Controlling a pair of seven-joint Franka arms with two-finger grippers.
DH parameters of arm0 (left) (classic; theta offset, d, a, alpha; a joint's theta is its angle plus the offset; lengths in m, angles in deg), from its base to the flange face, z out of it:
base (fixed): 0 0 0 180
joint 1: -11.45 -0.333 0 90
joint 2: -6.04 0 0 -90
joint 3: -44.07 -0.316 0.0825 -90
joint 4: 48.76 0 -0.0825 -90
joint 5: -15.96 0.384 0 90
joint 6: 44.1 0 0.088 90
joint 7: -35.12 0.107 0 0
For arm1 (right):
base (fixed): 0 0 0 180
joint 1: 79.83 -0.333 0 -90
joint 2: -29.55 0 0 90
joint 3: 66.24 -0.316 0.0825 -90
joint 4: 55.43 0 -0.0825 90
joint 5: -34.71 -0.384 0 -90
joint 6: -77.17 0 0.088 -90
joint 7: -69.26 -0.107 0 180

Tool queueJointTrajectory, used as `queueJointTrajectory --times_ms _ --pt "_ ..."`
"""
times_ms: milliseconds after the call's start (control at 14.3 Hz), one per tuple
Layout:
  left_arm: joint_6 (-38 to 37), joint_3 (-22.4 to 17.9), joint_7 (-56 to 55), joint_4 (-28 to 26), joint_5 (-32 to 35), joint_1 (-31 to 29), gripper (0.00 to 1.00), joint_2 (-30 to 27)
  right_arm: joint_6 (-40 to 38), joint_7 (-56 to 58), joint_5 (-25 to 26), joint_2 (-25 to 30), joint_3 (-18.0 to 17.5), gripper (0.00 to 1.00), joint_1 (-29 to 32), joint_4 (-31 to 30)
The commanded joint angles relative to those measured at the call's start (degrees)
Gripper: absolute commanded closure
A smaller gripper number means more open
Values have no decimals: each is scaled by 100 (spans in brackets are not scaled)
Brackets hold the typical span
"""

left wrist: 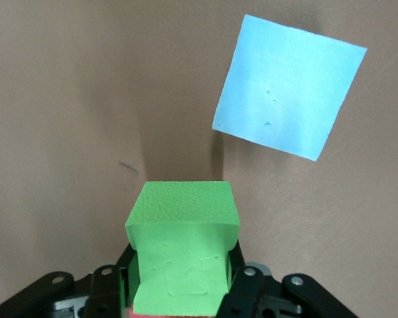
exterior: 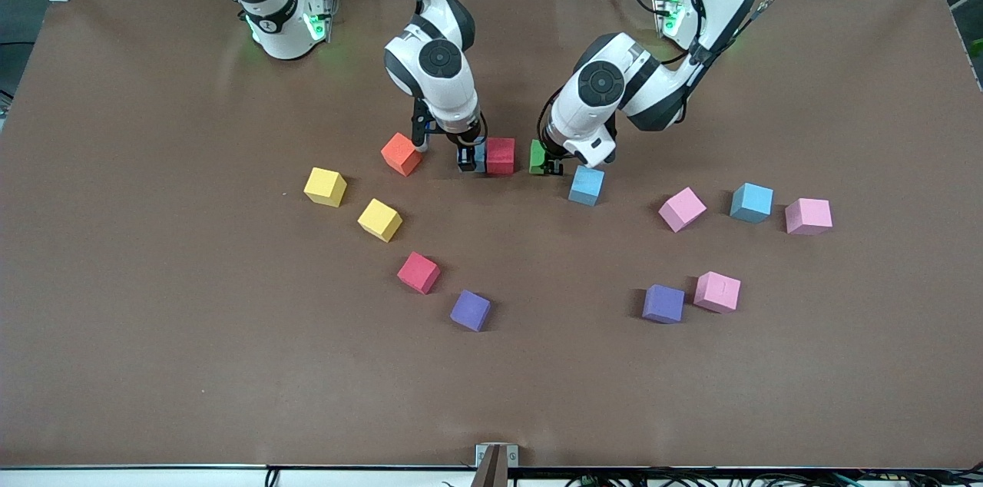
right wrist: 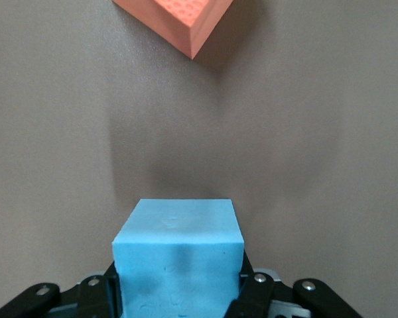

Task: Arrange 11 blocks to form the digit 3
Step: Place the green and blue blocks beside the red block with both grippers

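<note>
Starting out only: no bar of the digit 3 formed yet, blocks mostly scattered. Right gripper (exterior: 470,162) low at the table, fingers clamped on a light blue cube (right wrist: 178,255), pressed up beside the red cube (exterior: 501,156), orange cube (exterior: 402,154) just off toward the right arm's end. Left gripper (exterior: 548,164) also down low, fingers pinching the green cube (left wrist: 181,255), apart from the red cube by a small gap, another light blue cube (exterior: 587,185) lying near and a little closer to the front camera. Likely seeding one row of three. Left loose: two yellow cubes (exterior: 325,187), a second red cube (exterior: 418,273), two purple cubes (exterior: 470,310), three pink cubes (exterior: 682,209), a third light blue cube (exterior: 751,202).
</note>
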Motion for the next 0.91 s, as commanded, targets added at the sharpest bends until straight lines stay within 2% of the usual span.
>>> queueJointTrajectory --times_ms 0,489,559,629,698,768,838 --pt "249 4 -232 70 -94 16 69 90 34 -108 -76 -206 22 100 -88 164" --pt "522 -31 -471 96 64 297 69 257 25 -108 -76 -259 22 99 -79 216" --pt "522 -31 -479 96 108 315 69 266 25 -108 -76 -259 22 98 -79 216" --pt "522 -31 -497 96 117 315 69 266 16 -108 -76 -259 22 92 -62 216" --pt "522 -31 -497 113 117 324 69 327 16 -108 -76 -259 22 69 -53 216" --pt "522 -31 -497 122 126 333 69 354 7 -108 -76 -259 31 19 -53 225" --pt "522 -31 -497 122 213 324 69 380 -28 -82 -68 -259 31 0 -53 251"
